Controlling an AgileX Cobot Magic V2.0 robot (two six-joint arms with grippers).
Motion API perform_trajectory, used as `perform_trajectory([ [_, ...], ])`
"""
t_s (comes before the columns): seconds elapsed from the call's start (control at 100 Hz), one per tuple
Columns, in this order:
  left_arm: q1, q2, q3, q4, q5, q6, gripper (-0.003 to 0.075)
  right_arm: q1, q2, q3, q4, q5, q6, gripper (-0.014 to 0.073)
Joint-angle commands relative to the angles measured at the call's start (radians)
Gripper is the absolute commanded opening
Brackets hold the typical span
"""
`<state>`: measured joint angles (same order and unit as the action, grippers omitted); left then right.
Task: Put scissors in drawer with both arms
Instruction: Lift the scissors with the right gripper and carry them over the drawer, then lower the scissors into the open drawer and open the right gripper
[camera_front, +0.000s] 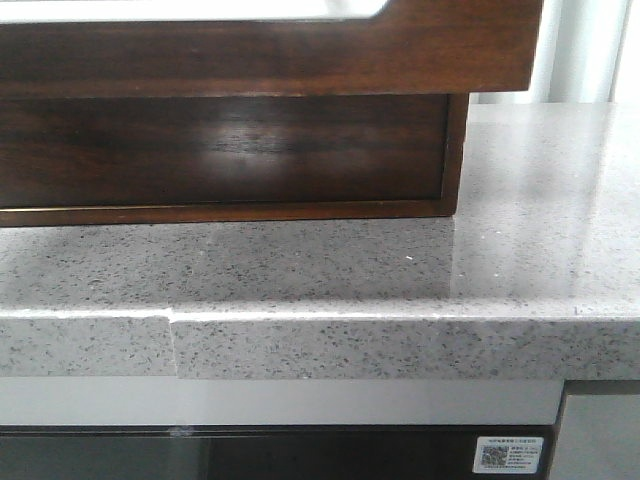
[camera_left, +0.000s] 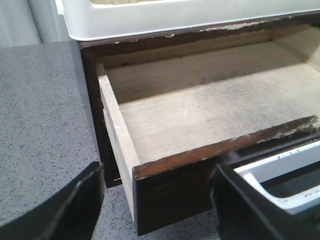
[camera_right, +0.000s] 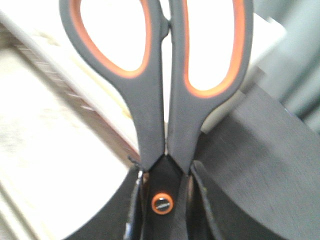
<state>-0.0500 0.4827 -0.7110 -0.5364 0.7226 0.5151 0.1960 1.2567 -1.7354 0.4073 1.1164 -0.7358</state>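
Note:
The drawer (camera_front: 300, 50) shows in the front view as a wide dark-brown glossy front with a pale patch on its upper edge. In the left wrist view it (camera_left: 200, 105) is pulled out, with a bare pale wooden floor and nothing inside. My left gripper (camera_left: 155, 212) is open and empty, its fingers (camera_left: 60, 210) on either side of the drawer's near dark corner without touching it. My right gripper (camera_right: 162, 205) is shut on the scissors (camera_right: 155, 100) at the pivot. Their grey handles with orange lining point away from the wrist. Neither gripper shows in the front view.
The cabinet stands on a grey speckled stone counter (camera_front: 540, 200) with a stepped front edge (camera_front: 172, 330). A white tray (camera_left: 150, 15) sits on top of the cabinet above the drawer. A white rounded frame (camera_left: 280, 172) lies by the drawer's near edge.

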Motion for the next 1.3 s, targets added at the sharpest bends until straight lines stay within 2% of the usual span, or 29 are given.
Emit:
perform_trajectory([
  [0.0,-0.007,0.007,-0.031,-0.025,-0.067,-0.008,0.0438,0.078,-0.013,-0.029,0.05,-0.081,-0.093,0.0017],
  [0.13,-0.007,0.007,-0.031,-0.025,-0.067,-0.008,0.0438,0.204,0.026,-0.029,0.05,-0.088,-0.174,0.0017],
  [0.33,-0.007,0.007,-0.026,-0.025,-0.067,-0.008,0.0438,0.303,0.12,-0.029,0.016,-0.084,-0.248,0.0017],
  [0.45,-0.007,0.007,-0.026,-0.025,-0.065,-0.008,0.0438,0.374,0.178,-0.029,-0.086,-0.084,-0.269,0.0017],
  [0.69,-0.007,0.007,-0.026,-0.025,-0.065,-0.008,0.0438,0.52,0.301,-0.029,-0.407,-0.111,-0.243,0.0017],
  [0.83,-0.007,0.007,-0.026,-0.025,-0.065,-0.008,0.0438,0.543,0.349,-0.029,-0.507,-0.123,-0.227,0.0018],
  [0.98,-0.007,0.007,-0.026,-0.025,-0.065,-0.008,0.0438,0.543,0.369,-0.029,-0.522,-0.127,-0.227,0.0025],
  [1.07,-0.007,0.007,-0.026,-0.025,-0.065,-0.008,0.0438,0.543,0.369,-0.029,-0.522,-0.129,-0.227,0.0077],
  [1.22,-0.007,0.007,-0.026,-0.025,-0.065,-0.008,0.0438,0.543,0.369,-0.029,-0.522,-0.132,-0.214,0.0259],
  [1.29,-0.007,0.007,-0.026,-0.025,-0.065,-0.008,0.0438,0.543,0.361,-0.037,-0.522,-0.134,-0.202,0.0288],
])
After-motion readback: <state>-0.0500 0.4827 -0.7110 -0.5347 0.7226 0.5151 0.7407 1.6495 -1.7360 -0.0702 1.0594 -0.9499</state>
